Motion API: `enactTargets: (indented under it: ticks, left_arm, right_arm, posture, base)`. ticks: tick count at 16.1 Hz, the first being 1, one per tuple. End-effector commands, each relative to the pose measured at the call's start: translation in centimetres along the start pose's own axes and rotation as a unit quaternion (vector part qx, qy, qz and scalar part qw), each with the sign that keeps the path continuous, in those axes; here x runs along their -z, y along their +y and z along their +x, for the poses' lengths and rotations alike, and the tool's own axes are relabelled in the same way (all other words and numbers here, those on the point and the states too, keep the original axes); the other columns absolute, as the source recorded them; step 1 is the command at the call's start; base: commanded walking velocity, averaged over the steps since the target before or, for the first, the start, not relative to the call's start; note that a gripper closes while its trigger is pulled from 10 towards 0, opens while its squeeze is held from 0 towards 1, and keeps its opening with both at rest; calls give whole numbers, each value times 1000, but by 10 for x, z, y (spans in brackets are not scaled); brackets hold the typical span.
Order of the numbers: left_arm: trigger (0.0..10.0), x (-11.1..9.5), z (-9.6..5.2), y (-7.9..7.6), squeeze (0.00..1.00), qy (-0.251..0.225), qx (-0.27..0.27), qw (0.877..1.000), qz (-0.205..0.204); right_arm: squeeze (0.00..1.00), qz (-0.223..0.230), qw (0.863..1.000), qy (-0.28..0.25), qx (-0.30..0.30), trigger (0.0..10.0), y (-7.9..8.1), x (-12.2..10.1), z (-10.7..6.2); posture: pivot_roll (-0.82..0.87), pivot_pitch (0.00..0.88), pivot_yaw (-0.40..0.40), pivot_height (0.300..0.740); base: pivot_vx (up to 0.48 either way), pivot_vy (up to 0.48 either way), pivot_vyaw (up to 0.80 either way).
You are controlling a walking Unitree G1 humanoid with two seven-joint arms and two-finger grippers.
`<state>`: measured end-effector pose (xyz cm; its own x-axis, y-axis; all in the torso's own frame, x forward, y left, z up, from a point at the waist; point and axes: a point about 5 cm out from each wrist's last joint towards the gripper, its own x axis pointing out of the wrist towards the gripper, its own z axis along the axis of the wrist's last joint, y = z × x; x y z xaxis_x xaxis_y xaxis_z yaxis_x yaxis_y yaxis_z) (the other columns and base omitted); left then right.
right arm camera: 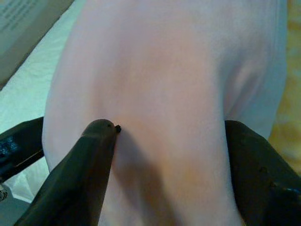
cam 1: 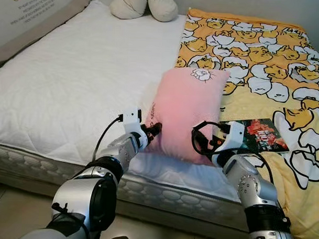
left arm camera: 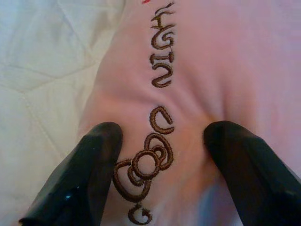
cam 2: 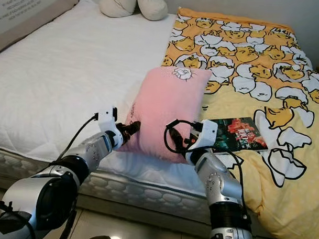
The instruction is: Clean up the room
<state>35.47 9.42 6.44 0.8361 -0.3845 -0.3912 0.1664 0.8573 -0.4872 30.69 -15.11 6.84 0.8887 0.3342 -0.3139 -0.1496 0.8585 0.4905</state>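
Nearest, the two silver arms reach to 12 o'clock over the quilted white mattress (cam 1: 71, 90). The left gripper (cam 1: 155, 129) and right gripper (cam 1: 199, 137) each pinch a near corner of the soft pink pillow (cam 1: 186, 112), black fingers (left arm camera: 89, 174) clamped on its plush. Brown embroidered script runs along it, seemingly "GOOD NIGHT". At 2 o'clock a glossy book (cam 1: 258, 134) lies on the yellow cartoon-print blanket (cam 1: 266, 65).
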Motion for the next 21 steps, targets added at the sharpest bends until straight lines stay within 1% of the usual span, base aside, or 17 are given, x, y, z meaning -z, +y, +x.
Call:
enactTargets:
  ticks: [1, 3, 5, 7, 9, 10, 12, 13, 15, 16, 17, 18, 19, 20, 21]
  left_arm:
    - [0, -9, 3, -11, 0, -15, 23, 1000, 2]
    - [0, -9, 3, -13, 0, -17, 39, 999, -2]
    - [0, -9, 2, -11, 0, -21, 45, 999, -12]
    - [0, -15, 2, -11, 0, -37, 51, 998, -24]
    - [0, -27, 2, -14, 0, -61, 68, 995, -33]
    - [0, -38, 2, -17, 0, -82, 85, 992, -35]
    - [0, -56, 1, -24, 0, -113, 116, 986, -45]
    - [0, -61, 0, -26, 0, -121, 125, 984, -45]
    - [0, -74, -2, -31, 0, -142, 148, 978, -36]
    - [0, -79, -2, -34, 0, -149, 157, 976, -24]
    - [0, -82, -3, -36, 0, -152, 163, 975, -9]
    - [0, -82, -4, -36, 0, -145, 163, 975, 26]
    - [10000, -78, -4, -29, 0, -134, 131, 979, 78]
    - [10000, -78, -5, -24, 0, -135, 112, 980, 97]
    - [10000, -79, -6, -19, 1000, -137, 98, 980, 109]
  right_arm:
    - [0, -3, 1000, -9, -12, 0, 3, -4, -1]
    - [0, -3, 1000, -12, -13, 0, 2, -5, -3]
    - [0, -6, 1000, -20, -15, 0, 2, -7, -5]
    - [0, -16, 999, -34, -13, 0, 2, -12, -7]
    - [0, -31, 998, -55, -10, 0, 3, -23, -9]
    - [0, -43, 996, -75, -9, 0, 4, -33, -10]
    - [0, -58, 993, -99, -12, 0, 7, -47, -11]
    - [0, -60, 993, -105, -13, 0, 9, -52, -11]
    - [0, -66, 991, -119, -14, 0, 11, -61, -11]
    - [0, -69, 990, -124, -14, 0, 12, -63, -11]
    - [0, -70, 989, -126, -15, 0, 12, -65, -11]
    - [0, -71, 989, -127, -15, 0, 12, -65, -10]
    - [0, -71, 990, -122, -12, 0, 10, -60, -10]
    - [0, -72, 990, -119, -11, 0, 9, -58, -11]
    - [0, -77, 990, -115, -9, 0, 9, -55, -11]
  posture:
    - [-104, 0, 13, 740]
    - [-105, 0, 15, 740]
    - [-111, 0, 18, 740]
    - [-112, 0, 18, 740]
    - [-113, 0, 20, 740]
    - [-113, 0, 20, 740]
    - [-107, 0, 20, 740]
    - [-105, 0, 20, 740]
    - [-105, 0, 20, 740]
    - [-94, 0, 17, 740]
    - [-90, 0, 16, 740]
    - [-90, 0, 16, 740]
    - [-85, 0, 17, 740]
    - [-84, 0, 18, 740]
    - [-84, 0, 18, 740]
  base:
    - [0, 0, 0]
    - [0, 0, 0]
    - [0, 0, 0]
    - [0, 0, 0]
    - [0, 0, 0]
    - [0, 0, 0]
    - [0, 0, 0]
    - [0, 0, 0]
    - [0, 0, 0]
    - [0, 0, 0]
    - [0, 0, 0]
    - [0, 0, 0]
    - [0, 0, 0]
    - [0, 0, 0]
    - [0, 0, 0]
